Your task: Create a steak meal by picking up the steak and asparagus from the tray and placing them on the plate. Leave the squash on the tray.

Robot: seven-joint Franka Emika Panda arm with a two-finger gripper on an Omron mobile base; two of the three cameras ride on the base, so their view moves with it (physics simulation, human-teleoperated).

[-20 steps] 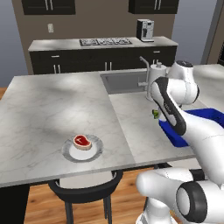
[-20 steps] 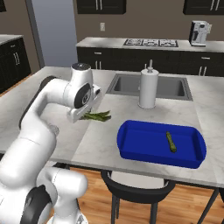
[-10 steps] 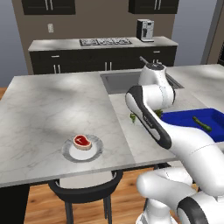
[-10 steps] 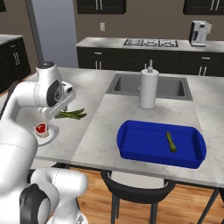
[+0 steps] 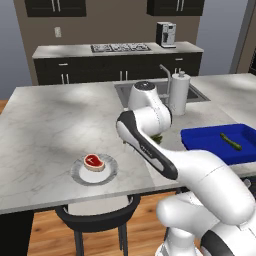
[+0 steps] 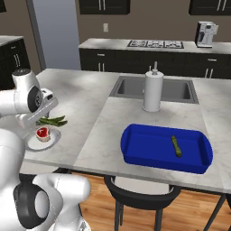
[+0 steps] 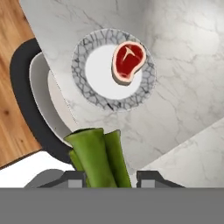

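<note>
With the gripper (image 7: 109, 177) clamped on the asparagus (image 7: 98, 157) short of the plate (image 7: 94, 94), at its 2 o'clock, an early release risks dropping the stalks onto the counter (image 7: 183, 87) or steak (image 7: 127, 60).

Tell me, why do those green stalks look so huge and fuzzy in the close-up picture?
Hand view: the asparagus sits right at the lens, so it looms soft-edged, while the steak on the plate stays crisper. Right base view: the same asparagus looks small, with even, soft lighting and no glare.

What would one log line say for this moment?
gripper: holding green asparagus bunch | red steak: on grey-rimmed plate | squash stick: in blue tray
</note>
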